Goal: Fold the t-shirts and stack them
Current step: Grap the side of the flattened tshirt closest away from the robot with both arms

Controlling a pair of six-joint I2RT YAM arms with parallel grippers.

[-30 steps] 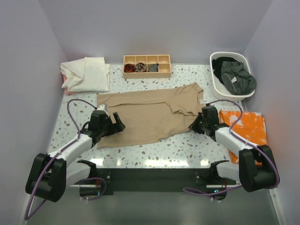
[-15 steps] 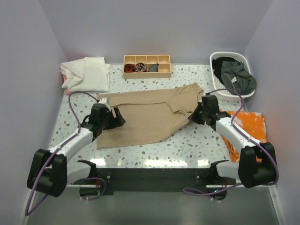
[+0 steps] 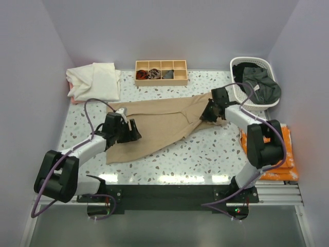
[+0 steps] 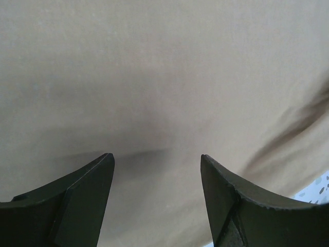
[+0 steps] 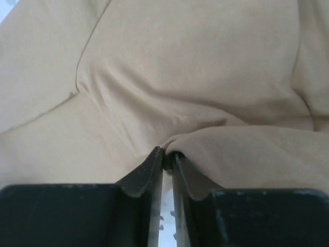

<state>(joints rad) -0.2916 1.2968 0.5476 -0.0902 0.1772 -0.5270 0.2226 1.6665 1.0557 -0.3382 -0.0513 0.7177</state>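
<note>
**Tan shirt: fold in hand**

The right gripper (image 5: 167, 153) is pinched tight on a raised fold of the tan-beige cloth t-shirt (image 3: 159, 123), which lies spread across the middle of the speckled desk (image 3: 205, 154). The left gripper (image 4: 156, 157) hangs over the shirt's left part with its jaws apart, holding nothing. Next it likely needs to close on an edge. The cream-white shirt pile (image 3: 95, 81), wooden divided tray (image 3: 160, 80) and white plastic basket (image 3: 254, 58) line the far edge, clear of the fold.

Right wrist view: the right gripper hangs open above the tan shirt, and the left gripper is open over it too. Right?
No: the right wrist view shows the right gripper shut on a fold of the tan shirt. The left gripper is open over it.
</note>
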